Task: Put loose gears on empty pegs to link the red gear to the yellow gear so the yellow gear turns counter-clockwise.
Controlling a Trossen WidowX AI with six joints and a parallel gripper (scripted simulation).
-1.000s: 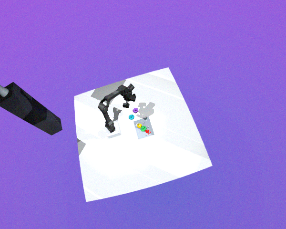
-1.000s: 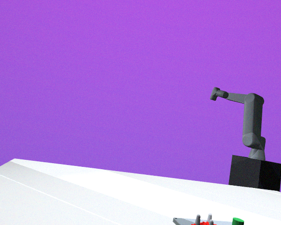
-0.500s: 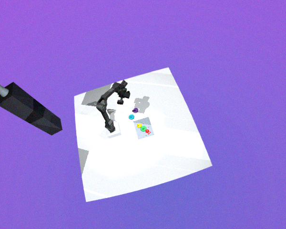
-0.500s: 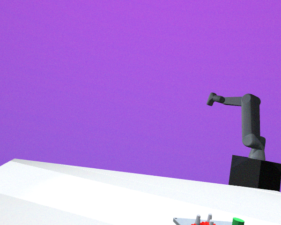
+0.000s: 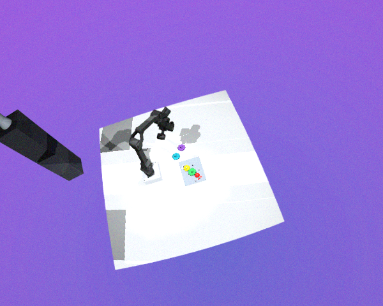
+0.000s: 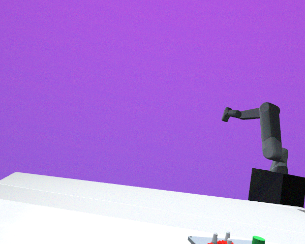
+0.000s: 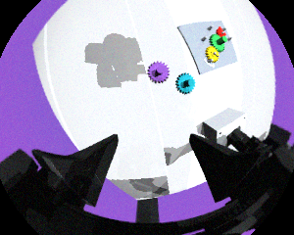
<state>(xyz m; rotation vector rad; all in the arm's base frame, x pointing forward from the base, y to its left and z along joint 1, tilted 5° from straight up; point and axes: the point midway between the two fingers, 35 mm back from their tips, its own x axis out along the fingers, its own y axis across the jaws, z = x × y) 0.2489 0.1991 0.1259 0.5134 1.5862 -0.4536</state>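
The grey board [image 5: 187, 180] [image 7: 192, 36] holds the red gear [image 5: 196, 176] [image 6: 220, 242] [image 7: 220, 31] and the yellow gear [image 5: 187, 167] [image 7: 212, 54]. A green gear [image 5: 192, 171] [image 7: 218, 42] is between them and appears to touch both; its knob [image 6: 258, 240] stands upright. Empty pegs [image 6: 214, 238] [image 7: 203, 39] show beside them. A purple gear [image 5: 180, 147] [image 7: 158, 72] and a cyan gear [image 5: 175, 155] [image 7: 185, 83] stand loose on the table. My gripper [image 7: 154, 137] is open and empty, high above the table, off the board and beyond the loose gears.
My arm's white base [image 5: 156, 176] [image 7: 225, 121] is beside the board. A grey arm [image 6: 271, 126] stands on a black pedestal [image 6: 265, 185] [image 5: 39, 145] beyond the table edge. A shadow [image 5: 189, 134] [image 7: 115, 61] lies near the purple gear.
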